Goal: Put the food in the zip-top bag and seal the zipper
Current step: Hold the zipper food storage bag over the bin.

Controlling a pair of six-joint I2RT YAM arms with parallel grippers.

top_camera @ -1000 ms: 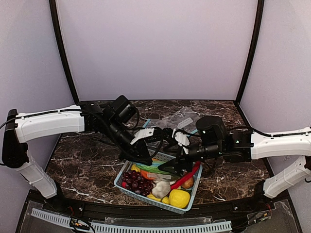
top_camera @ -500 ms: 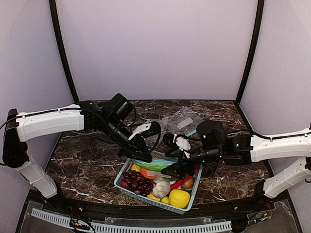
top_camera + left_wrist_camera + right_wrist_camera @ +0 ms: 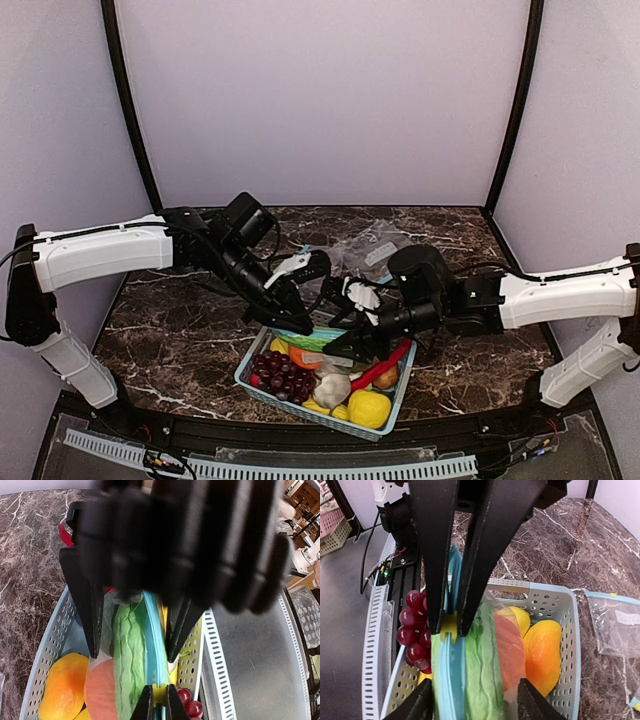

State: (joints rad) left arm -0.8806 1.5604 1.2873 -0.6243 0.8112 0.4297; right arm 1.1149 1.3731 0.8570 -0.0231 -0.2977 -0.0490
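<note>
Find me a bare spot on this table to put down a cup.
Bare marble lies left of the basket, nearer than the left arm, and right of it, in front of the right arm. The middle is crowded: the arms meet over the basket, spare bags behind it.

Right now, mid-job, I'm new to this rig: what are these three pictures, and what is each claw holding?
These are two robot arms bolted at a marble table, each ending in a two-finger gripper. The wide picture looks down from above and behind them; the other two come from a camera on each wrist. The left gripper is shut on the light blue zipper of a clear zip-top bag, held over a light blue basket. Inside the bag show a green bumpy gourd and something orange. The right gripper has its fingers apart, one on each side of the bag; whether they touch it I cannot tell. The basket holds purple grapes and a red chili, among others. Spare bags lie behind.
</note>
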